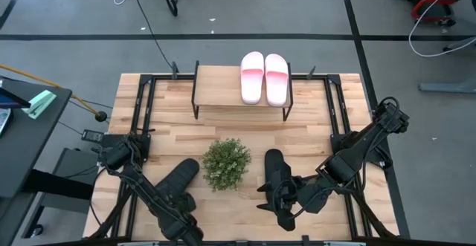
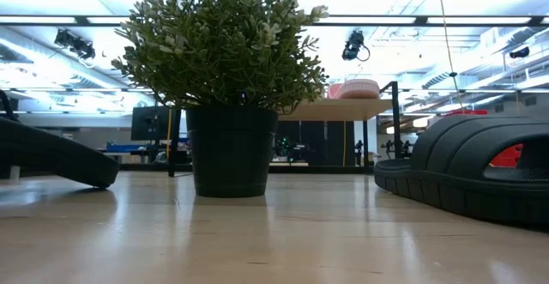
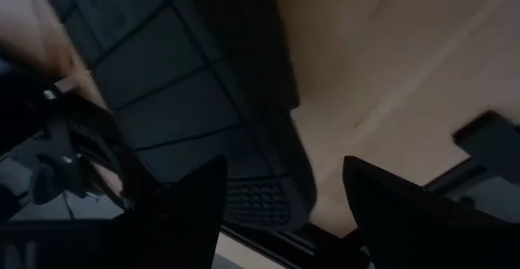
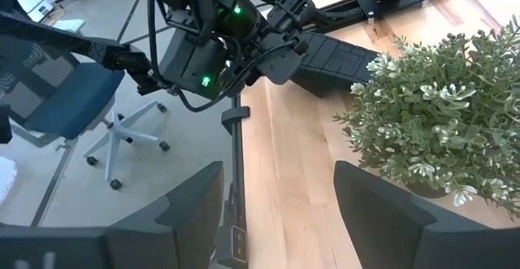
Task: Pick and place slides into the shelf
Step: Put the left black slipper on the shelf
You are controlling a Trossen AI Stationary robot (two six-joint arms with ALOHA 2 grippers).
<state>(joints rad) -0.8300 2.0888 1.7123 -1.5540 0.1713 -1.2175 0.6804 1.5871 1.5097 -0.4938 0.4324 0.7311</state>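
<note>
Two pink-and-white slides (image 1: pixel 265 78) sit side by side on the right half of the shelf (image 1: pixel 219 90), at the far side of the table (image 1: pixel 245 134). We see a potted plant (image 1: pixel 225 163) at the table's centre. One black slide (image 1: pixel 178 177) lies left of it, under the left gripper (image 1: pixel 181 209), whose fingers (image 3: pixel 191 200) are partly open above the slide's end. The other black slide (image 1: pixel 278 173) lies right of the plant, beside the right gripper (image 1: pixel 286 201), whose fingers (image 4: pixel 370 204) stand partly open, holding nothing.
</note>
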